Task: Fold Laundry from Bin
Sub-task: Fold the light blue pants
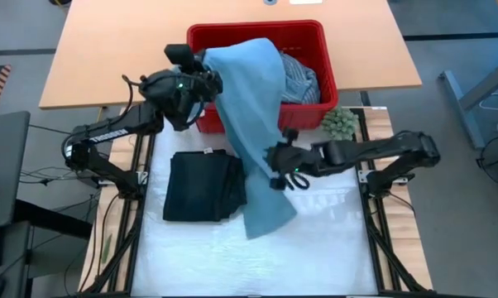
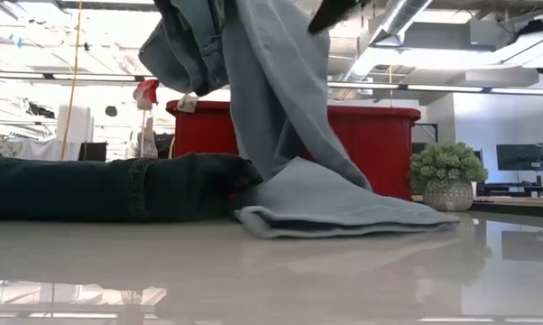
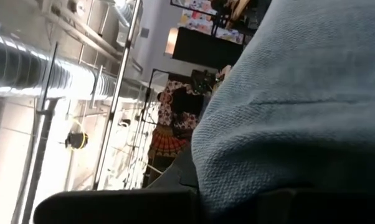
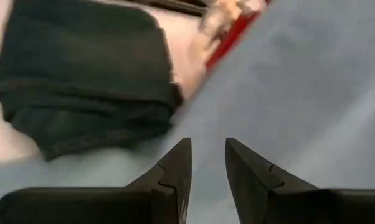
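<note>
Light blue denim jeans [image 1: 249, 108] hang from my left gripper [image 1: 206, 79], which is shut on them above the red bin's [image 1: 315, 37] near left corner. Their lower end [image 2: 344, 212] lies doubled on the white table. My right gripper [image 4: 206, 152] stands open at the jeans' right edge [image 1: 270, 165], its fingers apart just over the denim. Whether they touch it I cannot tell. A striped shirt [image 1: 303, 79] lies in the bin. A folded dark navy piece [image 1: 203, 186] rests flat on the table, left of the jeans. My left gripper holds the jeans by their upper end [image 1: 216, 66], high above the table. Denim [image 3: 299, 106] bulges over the fingers and hides the place of contact. The jeans hang slanting down toward the table's near side, with their lower end on the table.
A small green fuzzy plant [image 1: 340, 122] in a pot stands at the bin's near right corner. A spray bottle [image 2: 147, 117] shows beside the bin in the low view. The white sheet [image 1: 315, 248] is bare near the front edge.
</note>
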You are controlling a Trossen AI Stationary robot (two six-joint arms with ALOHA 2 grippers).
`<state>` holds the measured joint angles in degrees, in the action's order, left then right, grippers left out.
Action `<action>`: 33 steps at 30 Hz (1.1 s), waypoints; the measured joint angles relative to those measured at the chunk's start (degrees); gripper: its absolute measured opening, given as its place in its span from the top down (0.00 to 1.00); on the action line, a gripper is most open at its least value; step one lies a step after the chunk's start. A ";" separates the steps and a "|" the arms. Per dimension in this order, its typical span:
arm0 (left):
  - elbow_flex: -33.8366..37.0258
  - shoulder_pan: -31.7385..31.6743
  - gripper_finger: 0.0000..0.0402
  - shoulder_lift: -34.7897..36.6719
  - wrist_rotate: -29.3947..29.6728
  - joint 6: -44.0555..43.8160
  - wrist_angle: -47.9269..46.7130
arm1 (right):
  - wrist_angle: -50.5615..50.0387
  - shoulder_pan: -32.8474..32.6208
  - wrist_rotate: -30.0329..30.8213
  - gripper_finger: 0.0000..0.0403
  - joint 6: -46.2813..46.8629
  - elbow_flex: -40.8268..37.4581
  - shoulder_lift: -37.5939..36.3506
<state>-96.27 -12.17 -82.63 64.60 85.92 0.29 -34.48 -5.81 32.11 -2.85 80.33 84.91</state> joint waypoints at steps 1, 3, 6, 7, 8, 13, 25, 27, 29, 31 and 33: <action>0.00 -0.32 0.98 0.00 0.06 -0.28 -0.05 | 6.48 1.08 -1.61 0.70 0.46 -2.48 -0.02; 0.00 -0.87 0.97 0.00 0.06 -1.11 -0.10 | 19.73 2.60 -5.26 0.70 0.64 -7.37 0.93; 0.00 -1.22 0.97 0.00 -0.57 -1.67 -0.11 | 35.67 3.05 -8.30 0.70 -3.73 -11.87 5.84; 0.00 -1.24 0.97 0.00 -1.19 -2.09 -0.23 | 40.16 2.86 -8.18 0.70 -5.16 -12.41 8.27; 0.00 -1.22 0.97 0.00 -1.85 -2.44 -0.45 | 44.25 2.65 -7.41 0.70 -6.58 -12.48 11.02; 0.00 -1.17 0.97 0.00 -2.85 -4.10 -0.78 | 67.07 3.45 2.12 0.71 -15.11 -8.57 25.12; 0.00 -1.17 0.96 0.04 -3.44 -5.85 -2.37 | 57.67 3.08 20.79 0.88 -19.98 18.12 49.69; 0.00 -1.17 0.96 0.04 -3.50 -6.31 -2.71 | 54.12 3.80 27.88 0.92 -21.85 22.01 52.37; 0.00 -1.17 0.96 0.04 -3.37 -6.29 -2.93 | 50.20 4.23 34.27 0.96 -24.92 24.18 53.63; 0.00 -1.17 0.96 0.04 -2.84 -6.32 -3.59 | 47.01 4.17 39.26 0.96 -27.97 24.72 53.76; 0.00 -1.17 0.96 0.05 -2.51 -6.40 -4.06 | 41.73 3.12 42.28 0.96 -29.01 24.47 52.09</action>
<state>-96.27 -13.34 -82.58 62.09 79.53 -3.77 7.25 -2.69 74.39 -31.86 104.80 137.00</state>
